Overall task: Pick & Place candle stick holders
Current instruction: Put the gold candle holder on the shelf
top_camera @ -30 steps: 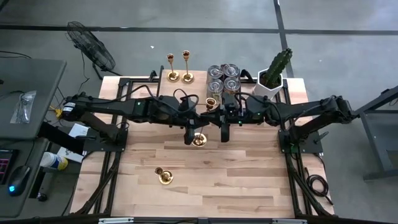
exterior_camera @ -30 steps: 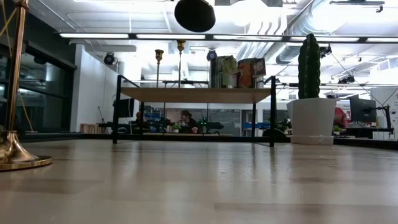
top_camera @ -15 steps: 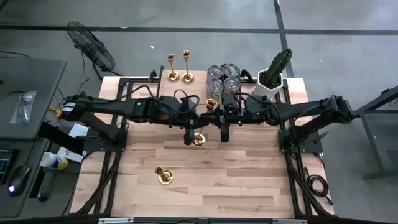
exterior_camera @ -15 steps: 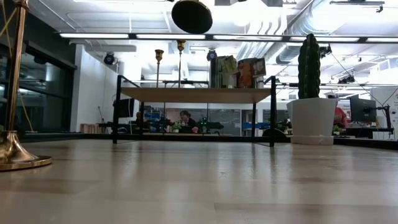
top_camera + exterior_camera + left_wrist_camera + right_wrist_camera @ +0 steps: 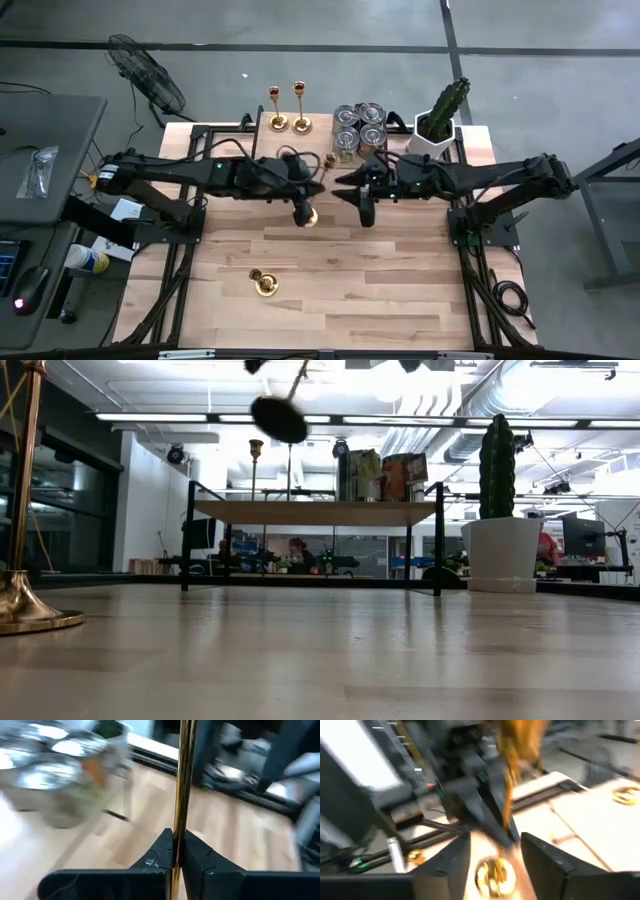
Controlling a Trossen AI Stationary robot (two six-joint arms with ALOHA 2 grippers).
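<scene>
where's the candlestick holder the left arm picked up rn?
High view: the held candlestick holder is mid-table, off the wood, clamped by its stem in the left gripper, just left of the open right gripper.

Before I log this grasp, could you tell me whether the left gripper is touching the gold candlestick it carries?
Touching. In the left wrist view, the left gripper has both dark fingers pressed against the candlestick's thin gold stem with no gap visible.

grey concrete floor (image 5: 560, 60), floor fan (image 5: 145, 72) by table corner, ceiling strip lights (image 5: 400, 418), glass-walled office behind
</scene>
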